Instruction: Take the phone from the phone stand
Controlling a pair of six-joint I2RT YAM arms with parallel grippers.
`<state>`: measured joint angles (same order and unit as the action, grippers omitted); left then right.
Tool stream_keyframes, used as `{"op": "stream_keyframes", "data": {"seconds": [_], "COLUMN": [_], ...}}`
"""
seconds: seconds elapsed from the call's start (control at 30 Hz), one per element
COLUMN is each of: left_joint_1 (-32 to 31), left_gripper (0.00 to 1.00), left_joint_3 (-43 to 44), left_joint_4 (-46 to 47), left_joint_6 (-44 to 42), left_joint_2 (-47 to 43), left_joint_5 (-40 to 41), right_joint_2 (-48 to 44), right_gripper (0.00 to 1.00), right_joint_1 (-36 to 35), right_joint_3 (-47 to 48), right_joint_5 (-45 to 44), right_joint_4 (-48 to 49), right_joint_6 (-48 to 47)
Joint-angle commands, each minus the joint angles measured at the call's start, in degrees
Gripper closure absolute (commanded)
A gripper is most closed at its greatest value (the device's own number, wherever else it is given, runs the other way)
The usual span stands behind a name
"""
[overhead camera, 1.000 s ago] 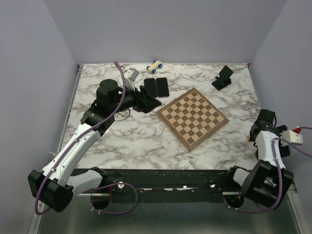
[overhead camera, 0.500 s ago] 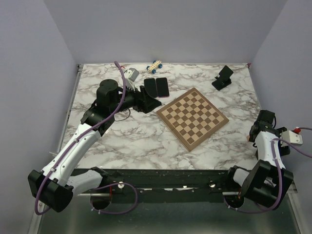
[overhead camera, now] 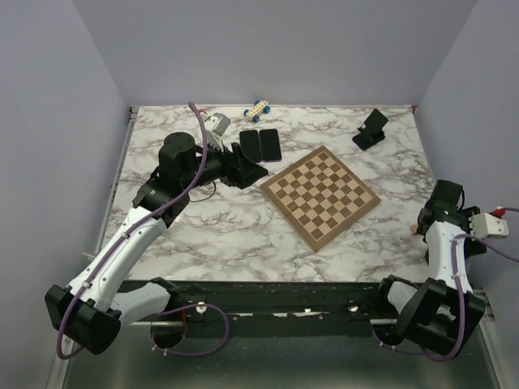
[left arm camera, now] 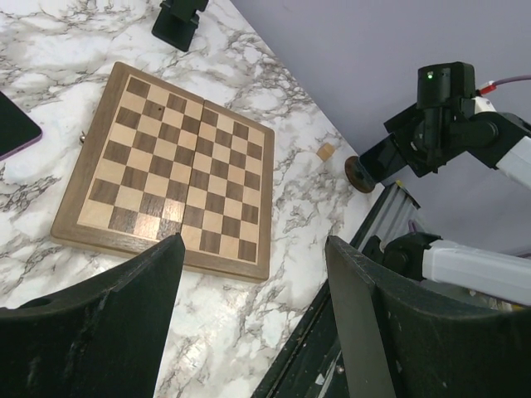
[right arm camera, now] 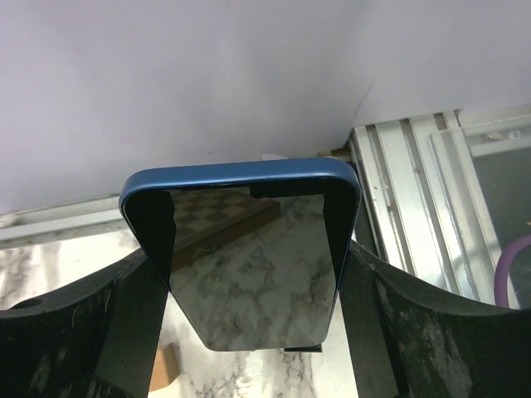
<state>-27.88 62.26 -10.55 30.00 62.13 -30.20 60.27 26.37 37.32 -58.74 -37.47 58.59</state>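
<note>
Phone [right arm camera: 249, 249] clamped in R hand [right arm camera: 249, 282], stand [overhead camera: 372, 130] bare.

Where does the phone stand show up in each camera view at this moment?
Top external: phone stand at the table's far right, beyond the chessboard.
Left wrist: top edge, left of centre, past the chessboard.
Right wrist: not in view.
Shared landmark: the chessboard.
</note>
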Motion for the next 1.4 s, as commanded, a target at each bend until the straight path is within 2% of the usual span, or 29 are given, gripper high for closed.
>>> {"op": "stream_keyframes", "data": {"seconds": [0.0, 0.17, 0.23, 0.37, 0.6, 0.67, 0.77, 0.93, 1.0, 1.13, 1.27, 1.37], "left_joint_1": [-0.33, -0.32, -0.33, -0.33, -0.25, -0.24, -0.09, 0.4, 0.37, 0.46, 0.61, 1.02], "left_gripper": [0.23, 0.23, 0.23, 0.23, 0.23, 0.23, 0.22, 0.22, 0.22, 0.22, 0.22, 0.22], "left_joint_3": [1.72, 1.85, 1.99, 2.2, 2.74, 2.78, 3.04, 3.13, 2.89, 2.41, 1.91, 1.32], "left_joint_4": [-0.44, -0.8, -0.97, -1.44, -2.55, -2.55, -3.22, -4.01, -4.35, -4.49, -4.78, -5.31], "left_joint_6": [-0.47, -0.95, -1.16, -1.73, -2.31, -2.49, -2.9, -3.95, -4.54, -5.2, -5.61, -5.45], "left_joint_2": [-1.78, -2.79, -3.05, -3.16, -2.76, -2.63, -2.37, -2.67, -3.19, -4.07, -4.79, -6.25], "left_joint_5": [0.57, 1.0, 1.34, 1.99, 2.84, 2.98, 3.7, 6.39, 8.2, 11.55, 15.46, 20.21], "right_joint_2": [-4.26, -6.74, -6.21, -3.98, -0.93, 1.4, 6.74, 20.23, 25.99, 37.82, 48.85, 59.49], "right_gripper": [0.99, 0.99, 0.99, 0.99, 0.99, 0.99, 0.99, 0.99, 0.99, 0.99, 0.99, 0.99], "right_joint_1": [0.35, 0.37, 0.26, 0.05, -3.77, -8.62, -20.83, -36.54, -41.69, -48.21, -51.17, -54.57], "right_joint_3": [5.44, 9.81, 11.9, 16.42, 20.37, 22.04, 25.12, 32.08, 35.95, 45.94, 57.84, 71.83], "right_joint_5": [0.21, 2.39, 5.87, 20.81, 47.44, 52.54, 57.1, 67.85, 69.64, 70.08, 69.06, 68.66], "right_joint_4": [0.67, 4.39, 6.49, 9.89, 12.94, 12.71, 13.08, 14.99, 15.85, 17.7, 17.7, 13.5], "right_joint_6": [-4.87, -13.3, -17.17, -23.85, -28.58, -29.37, -31.46, -31.71, -31.51, -29.98, -29.28, -29.92]}}
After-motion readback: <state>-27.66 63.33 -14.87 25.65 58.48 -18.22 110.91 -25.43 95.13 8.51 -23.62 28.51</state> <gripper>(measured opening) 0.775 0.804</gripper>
